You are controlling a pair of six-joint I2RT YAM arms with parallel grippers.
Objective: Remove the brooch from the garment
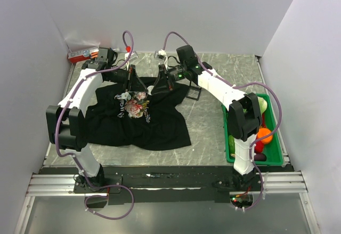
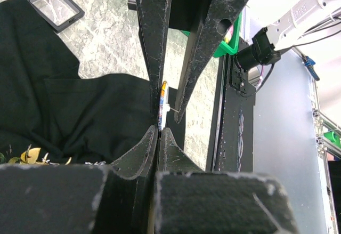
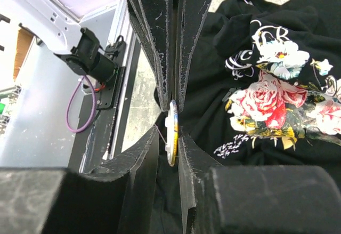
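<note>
Top view: a black T-shirt (image 1: 160,132) lies spread on the marbled table (image 1: 213,132), its rose print (image 1: 137,106) facing up. The 2 arms meet over the shirt's far edge, with the left gripper (image 1: 129,82) just beside the right gripper (image 1: 160,85). The brooch shows as a small white spot between the grippers. A green bin (image 1: 254,162) of fruit (image 1: 264,135) sits at the right, and an open black case (image 1: 194,93) lies beyond the shirt.

Left wrist view: the left gripper (image 2: 158,132) is clenched tip to tip well above the cloth. No fabric is caught. The brooch (image 2: 163,91) stands edge-on between the right gripper's 2 fingers (image 2: 154,42), touching one.

Right wrist view: the brooch (image 3: 171,132) sits between the right gripper (image 3: 171,139) pads at the shirt's edge. They flank it closely, but I cannot tell if they actually clamp it.
</note>
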